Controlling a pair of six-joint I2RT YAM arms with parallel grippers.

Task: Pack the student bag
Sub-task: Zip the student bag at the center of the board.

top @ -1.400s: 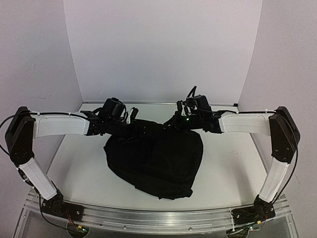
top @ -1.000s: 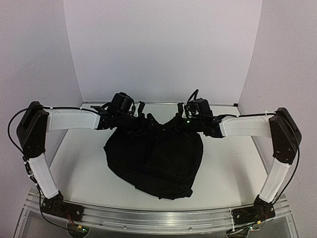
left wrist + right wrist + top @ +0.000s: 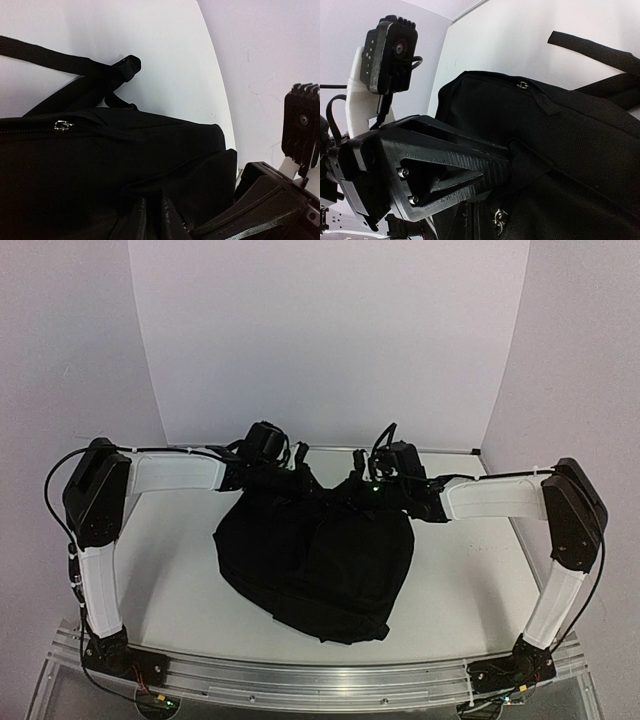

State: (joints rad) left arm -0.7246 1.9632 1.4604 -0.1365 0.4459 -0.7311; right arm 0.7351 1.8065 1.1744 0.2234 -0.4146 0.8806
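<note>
The student bag, a big soft black backpack, lies in the middle of the white table. Both grippers meet at its far top edge. My left gripper is shut on a fold of the bag's fabric, pinched between its fingers. My right gripper is shut on the bag's top edge beside it, close to a zipper pull. In the right wrist view the left gripper clamps a ridge of black fabric. The bag's inside is hidden.
A black strap trails from the bag over the table toward the back wall. Another zipper pull sits on the closed seam. Side walls stand close at left and right.
My left arm has reached farther right to the bag's top edge, and its gripper has closed from open onto the fabric. The right arm has barely moved.
</note>
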